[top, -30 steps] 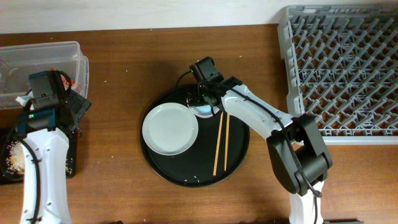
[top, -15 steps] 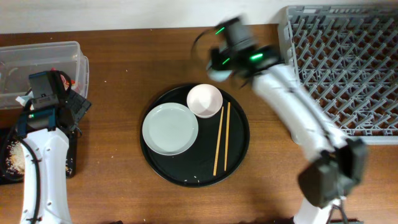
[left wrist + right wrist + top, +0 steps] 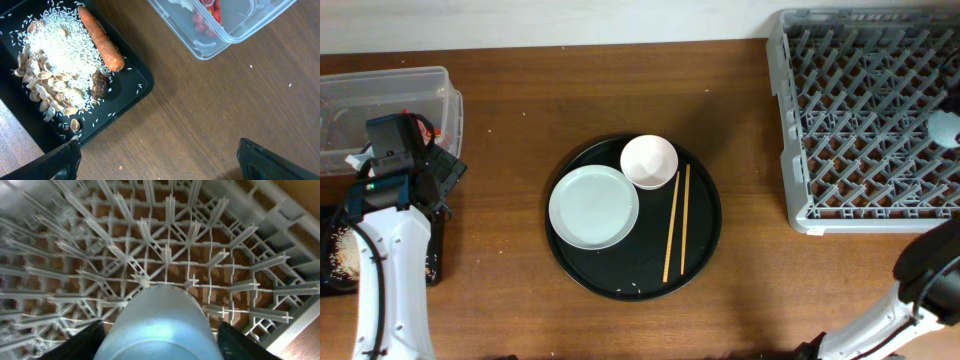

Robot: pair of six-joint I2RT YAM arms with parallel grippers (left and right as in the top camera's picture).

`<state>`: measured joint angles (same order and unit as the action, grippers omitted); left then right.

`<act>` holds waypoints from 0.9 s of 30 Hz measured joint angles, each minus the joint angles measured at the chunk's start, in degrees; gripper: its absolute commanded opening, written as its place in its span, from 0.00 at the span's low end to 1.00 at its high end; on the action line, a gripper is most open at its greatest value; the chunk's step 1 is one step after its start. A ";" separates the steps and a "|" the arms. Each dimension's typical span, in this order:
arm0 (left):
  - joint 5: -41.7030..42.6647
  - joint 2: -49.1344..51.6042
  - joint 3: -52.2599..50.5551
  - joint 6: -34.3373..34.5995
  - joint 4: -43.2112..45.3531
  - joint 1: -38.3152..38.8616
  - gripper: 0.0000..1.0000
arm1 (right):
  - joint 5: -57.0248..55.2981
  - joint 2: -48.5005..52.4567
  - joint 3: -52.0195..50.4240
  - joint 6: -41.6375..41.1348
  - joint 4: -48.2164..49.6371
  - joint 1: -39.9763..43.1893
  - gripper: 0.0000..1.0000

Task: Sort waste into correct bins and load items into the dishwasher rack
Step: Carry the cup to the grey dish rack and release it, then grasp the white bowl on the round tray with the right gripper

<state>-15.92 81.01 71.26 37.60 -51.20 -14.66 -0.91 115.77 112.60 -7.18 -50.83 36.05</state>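
**Blue cup held over the rack as dishes lie on the tray**

Overhead: the light-blue cup is seen at the right edge of the frame, above the outer rows of the grey dishwasher rack. On the round black tray at mid-desk are found the white plate, the white bowl touching its rim, and the two chopsticks laid side by side. The clear tub and the shallow black tray are placed at far left.

Left wrist: the left gripper is spread wide and empty over bare wood. Rice, beige scraps, the carrot and the dark scrap are gathered in the shallow tray. A red wrapper is seen in the tub.

Right wrist: the cup is pinched across its body by the right gripper, with the rack's pegs directly below. Contact with the pegs cannot be confirmed. The cup is judged light and stiff, but smooth-walled and likely slippery and breakable. A hold across the walls is thought sound, provided the cup is lowered between pegs before it is let go. The plate is best taken at its rim, and the thin chopsticks near their middles.
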 measured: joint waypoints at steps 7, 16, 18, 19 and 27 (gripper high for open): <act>0.00 0.00 0.00 0.00 0.00 0.00 0.99 | 3.17 0.87 -0.04 0.98 -3.72 -0.20 0.98; -0.02 0.00 0.00 0.00 0.02 0.00 0.99 | 45.55 -21.59 0.24 1.27 -7.93 -20.65 0.96; -0.02 0.00 0.00 0.00 0.02 0.00 0.99 | 45.70 -21.20 0.35 2.36 -8.39 -31.10 0.86; 0.00 0.00 0.00 0.00 -0.02 0.00 0.99 | 42.18 -20.00 0.37 2.86 -8.55 -36.48 0.81; 0.02 0.00 0.00 0.00 0.00 0.00 0.99 | 1.90 4.33 0.15 -9.66 -6.32 -69.94 0.68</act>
<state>-15.90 81.01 71.26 37.60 -51.20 -14.66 0.99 120.09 112.75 -16.84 -57.14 -33.89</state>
